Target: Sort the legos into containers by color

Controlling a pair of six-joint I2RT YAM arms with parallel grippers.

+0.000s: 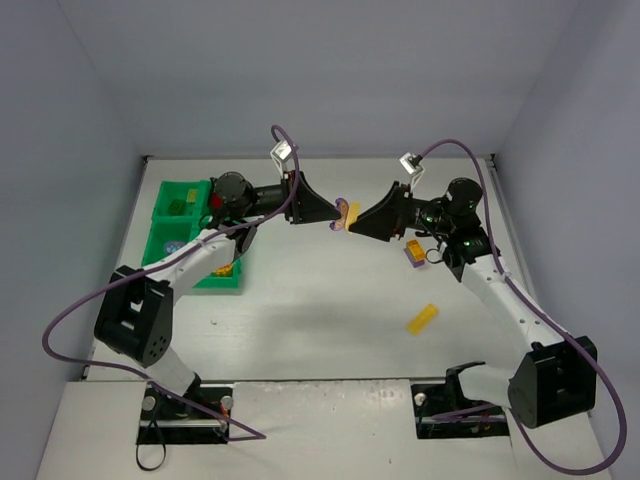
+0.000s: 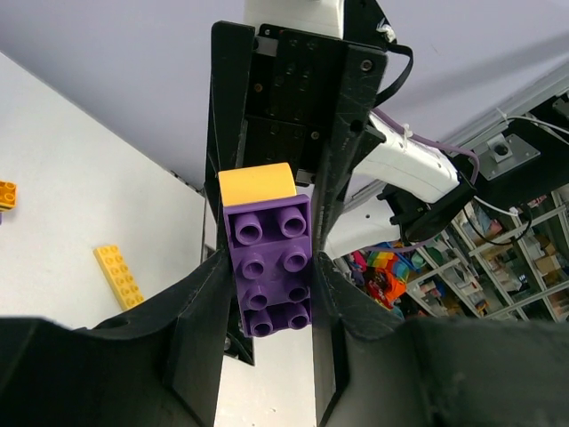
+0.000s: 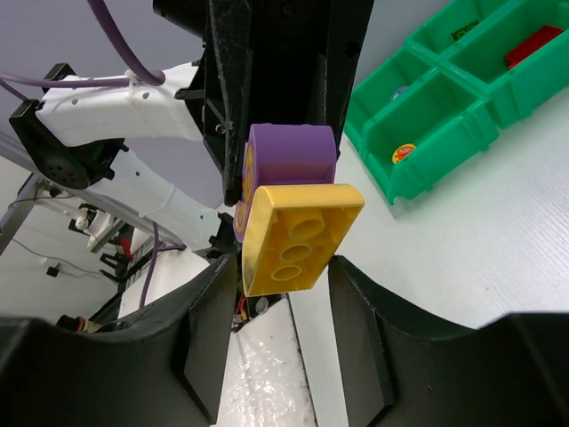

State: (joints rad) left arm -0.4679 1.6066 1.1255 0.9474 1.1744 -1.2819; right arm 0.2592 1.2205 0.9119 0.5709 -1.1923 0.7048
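A purple brick [image 2: 271, 276] with a yellow brick [image 2: 257, 186] stuck on its far end hangs in the air between my two grippers above mid-table [image 1: 346, 213]. My left gripper [image 1: 335, 214] is shut on the purple brick, its fingers pressed to both sides in the left wrist view [image 2: 271, 298]. My right gripper [image 1: 353, 223] faces it and is closing on the yellow brick [image 3: 298, 236], with the purple brick [image 3: 292, 153] beyond. The green four-compartment tray [image 1: 215, 284] lies at the left, behind the left arm, and also shows in the right wrist view [image 3: 427, 173].
A long yellow brick [image 1: 422, 318] lies on the table at the right and shows in the left wrist view [image 2: 118, 276]. A purple-and-orange brick [image 1: 413, 252] lies under the right arm. A red brick [image 3: 533, 44] sits in a tray compartment.
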